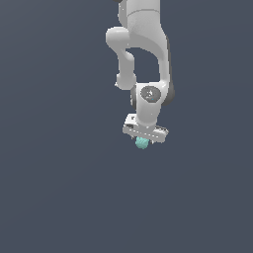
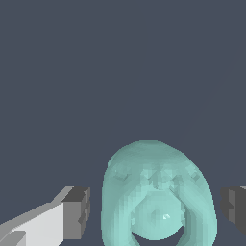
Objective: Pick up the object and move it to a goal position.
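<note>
**Ball sits between spread fingers, not yet clamped**

Exterior view: the arm (image 1: 143, 49) reaches down from twelve o'clock, and the gripper (image 1: 144, 138) hangs over the grey floor (image 1: 59, 188). The teal ball (image 1: 142, 143) shows directly beneath it, at its six o'clock.

Wrist view: the ball (image 2: 156, 192) lies between the two fingers (image 2: 77, 211), with a gap visible on either side. The gripper (image 2: 156, 209) looks released, touching nothing. The ball is roundish, with no clear long axis; squeezing inward should seat it.
</note>
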`<action>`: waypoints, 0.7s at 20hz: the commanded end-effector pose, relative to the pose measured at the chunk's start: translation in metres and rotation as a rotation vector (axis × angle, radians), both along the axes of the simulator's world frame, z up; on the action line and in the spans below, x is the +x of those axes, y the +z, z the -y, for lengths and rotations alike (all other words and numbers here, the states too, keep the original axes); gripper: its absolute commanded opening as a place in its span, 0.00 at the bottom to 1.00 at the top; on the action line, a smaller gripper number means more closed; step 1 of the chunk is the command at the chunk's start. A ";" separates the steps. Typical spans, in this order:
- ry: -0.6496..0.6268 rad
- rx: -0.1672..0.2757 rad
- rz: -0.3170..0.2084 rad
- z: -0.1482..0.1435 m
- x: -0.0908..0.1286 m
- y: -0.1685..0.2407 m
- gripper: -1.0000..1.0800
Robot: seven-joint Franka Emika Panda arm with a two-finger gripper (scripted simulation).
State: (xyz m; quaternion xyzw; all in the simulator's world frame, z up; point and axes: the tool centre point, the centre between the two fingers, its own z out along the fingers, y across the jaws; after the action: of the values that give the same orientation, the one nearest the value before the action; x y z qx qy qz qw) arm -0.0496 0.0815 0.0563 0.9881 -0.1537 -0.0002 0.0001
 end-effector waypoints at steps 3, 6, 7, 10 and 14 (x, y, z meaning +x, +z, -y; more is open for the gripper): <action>-0.001 0.000 0.000 0.000 0.000 -0.015 0.96; -0.001 0.000 0.000 0.000 0.001 -0.017 0.96; -0.001 0.000 0.000 0.000 0.001 -0.017 0.00; -0.001 0.000 0.000 0.000 0.001 -0.017 0.00; -0.001 0.000 0.000 0.000 0.001 -0.017 0.00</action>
State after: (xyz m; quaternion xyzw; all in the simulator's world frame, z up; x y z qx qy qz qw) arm -0.0489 0.0826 0.0405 0.9881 -0.1538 0.0004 -0.0003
